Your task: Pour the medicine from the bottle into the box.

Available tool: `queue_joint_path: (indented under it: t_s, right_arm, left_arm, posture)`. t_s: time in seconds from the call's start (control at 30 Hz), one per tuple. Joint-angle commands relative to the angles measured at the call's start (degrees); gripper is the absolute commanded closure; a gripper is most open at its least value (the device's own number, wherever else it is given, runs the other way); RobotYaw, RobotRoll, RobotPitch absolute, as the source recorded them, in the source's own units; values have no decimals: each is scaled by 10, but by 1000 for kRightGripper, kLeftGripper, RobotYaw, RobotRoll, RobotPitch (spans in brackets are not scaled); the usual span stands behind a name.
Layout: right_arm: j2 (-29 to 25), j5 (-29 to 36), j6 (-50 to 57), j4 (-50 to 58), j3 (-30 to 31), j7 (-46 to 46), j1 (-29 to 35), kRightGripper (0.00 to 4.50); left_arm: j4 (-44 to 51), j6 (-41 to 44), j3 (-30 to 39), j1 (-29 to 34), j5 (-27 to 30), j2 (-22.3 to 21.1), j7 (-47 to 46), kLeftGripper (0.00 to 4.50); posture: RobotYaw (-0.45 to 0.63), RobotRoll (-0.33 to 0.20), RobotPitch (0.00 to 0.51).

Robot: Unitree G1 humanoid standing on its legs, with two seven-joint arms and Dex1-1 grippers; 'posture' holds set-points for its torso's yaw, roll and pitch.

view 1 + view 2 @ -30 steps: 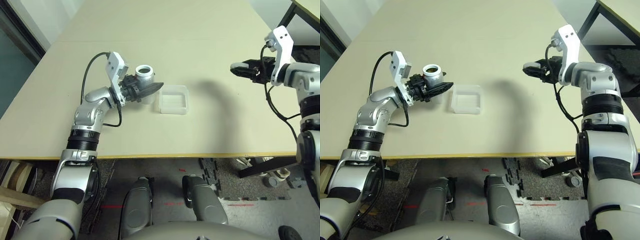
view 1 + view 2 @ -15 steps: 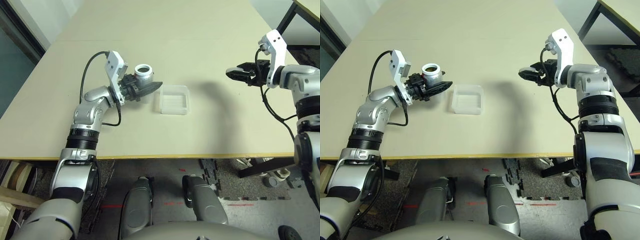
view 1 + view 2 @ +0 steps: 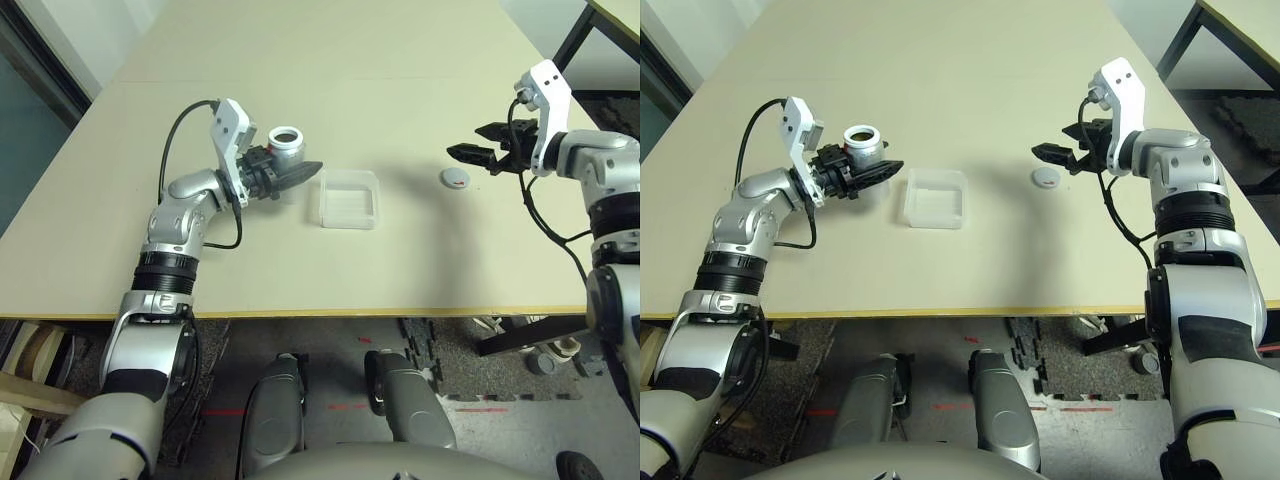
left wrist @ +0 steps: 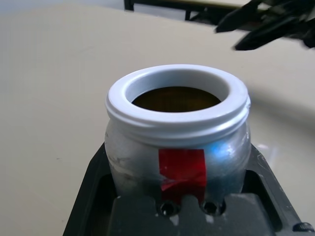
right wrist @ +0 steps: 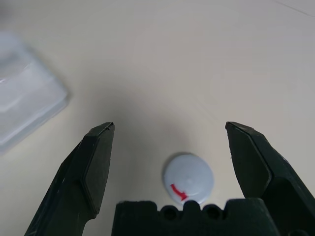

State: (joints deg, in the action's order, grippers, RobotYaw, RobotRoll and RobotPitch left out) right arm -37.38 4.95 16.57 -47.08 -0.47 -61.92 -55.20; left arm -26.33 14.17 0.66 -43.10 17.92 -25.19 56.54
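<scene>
The silvery bottle with a red label stands upright and uncapped, its white mouth facing up, and my left gripper is shut on its body just left of the box. The box, a clear shallow square tray, lies on the table. The medicine is hidden; the inside of the bottle looks dark. My right gripper hangs open above the table's right side, with nothing between its fingers. Below it lies the flat grey cap with a red mark.
The cap rests on the table between the box and my right arm. A black-legged table stands at the far right beyond the table's edge. The tan tabletop stretches away behind the box.
My right gripper has opened and let go of the cap, which now lies on the table. The left gripper still holds the bottle in nearly the same place.
</scene>
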Motion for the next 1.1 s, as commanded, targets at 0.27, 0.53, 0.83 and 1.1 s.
queue_joint_path:
  t_s: [0.27, 0.53, 0.83, 1.1]
  right_arm:
    - [2, 81, -22, 148, 6, -170, 66, 0]
    - [14, 143, 3, 242, 1, -203, 122, 0]
    - [19, 126, -22, 225, 8, -177, 148, 0]
    - [16, 111, -51, 199, 13, -171, 152, 0]
  left_arm:
    - [-68, -34, -5, -43, -41, -14, 1, 1856]
    - [-102, -52, -3, -61, -49, -19, 8, 1856]
    - [-129, -69, -4, -79, -61, -21, 8, 1856]
    - [-146, -85, -10, -85, -77, -23, 7, 1856]
  posture:
    - [-82, 0, 133]
    - [-88, 0, 123]
    - [-93, 0, 114]
    - [-92, 0, 117]
